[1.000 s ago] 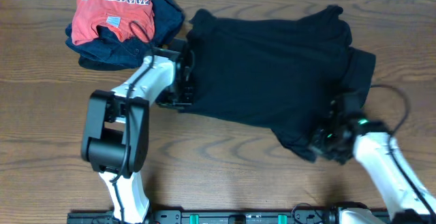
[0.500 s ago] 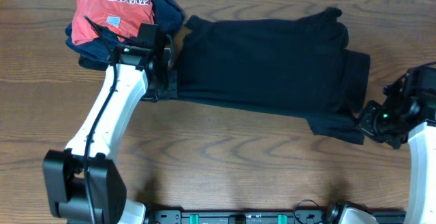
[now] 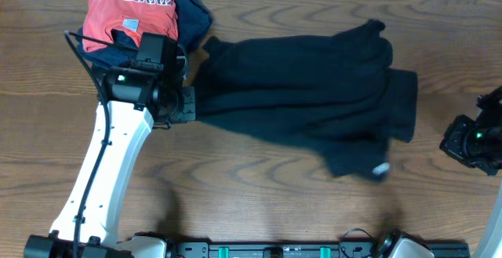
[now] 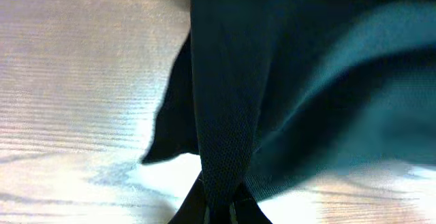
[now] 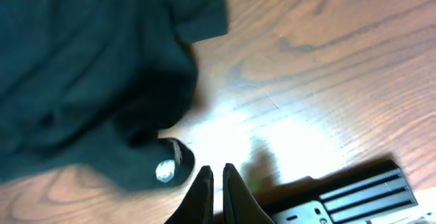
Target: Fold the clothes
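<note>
On the brown wood-grain table, the plain black soft-fabric shirt's right corner has dropped flat since half a second ago, a small white patch showing; left gripper pinches its left edge, right gripper, seemingly closed and empty, hangs clear

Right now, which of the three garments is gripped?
The black shirt: the left gripper pinches its edge. The red shirt and navy garment lie piled aside.

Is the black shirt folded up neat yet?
No. The black shirt lies rumpled and spread on the table, one edge pinched in the left claw.
</note>
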